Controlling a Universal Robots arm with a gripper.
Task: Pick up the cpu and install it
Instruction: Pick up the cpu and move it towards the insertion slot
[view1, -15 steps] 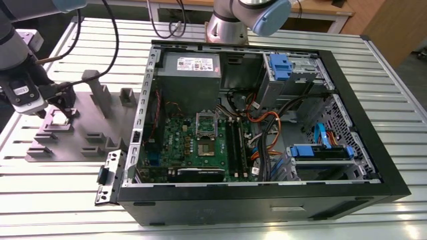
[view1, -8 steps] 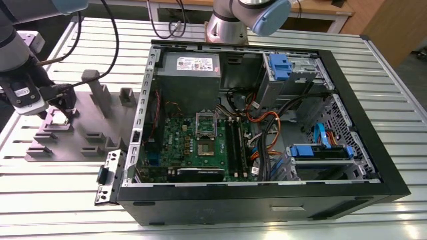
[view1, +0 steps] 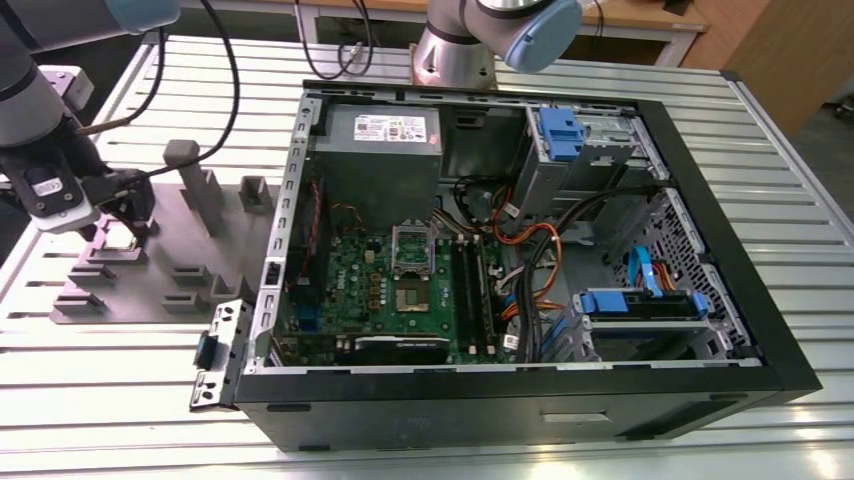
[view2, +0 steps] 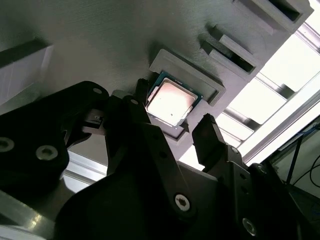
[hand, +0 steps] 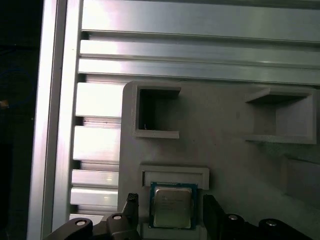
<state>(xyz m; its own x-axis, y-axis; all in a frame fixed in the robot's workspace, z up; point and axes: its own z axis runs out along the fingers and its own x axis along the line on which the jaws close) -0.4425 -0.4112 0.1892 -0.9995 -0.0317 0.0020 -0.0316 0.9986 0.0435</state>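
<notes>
— What does the exterior view give?

— At the exterior view's left, a black two-fingered gripper (view1: 131, 224) on the grey arm hangs low over a flat grey plastic holder plate (view1: 160, 285) with raised blocks. The plate lies on a slatted aluminium table (view1: 107, 380). Just beside it, toward the exterior view's right, stands an open black computer case (view1: 534, 420). A green motherboard (view1: 387, 300) lies flat inside it, with a rectangular silver socket frame (view1: 411, 243) on the board.

— And the second wrist view?

— There the cpu (view2: 170, 102), a small thin square chip with a silvery-grey top and a dark rim, lies flat in a shallow walled seat of the holder plate. The gripper's two black fingers (view2: 207, 132) stand spread, one on either side of the chip. This angle does not show whether either tip touches it.

— Does the first wrist view settle that?

— It does. The cpu rests level in its seat, and an open gap shows between each fingertip and the chip's edge. The jaws are parted and hold nothing. Two square pockets (hand: 155, 112) of the plate lie past the seat, and the table's bright slats run alongside the plate's edge.
</notes>
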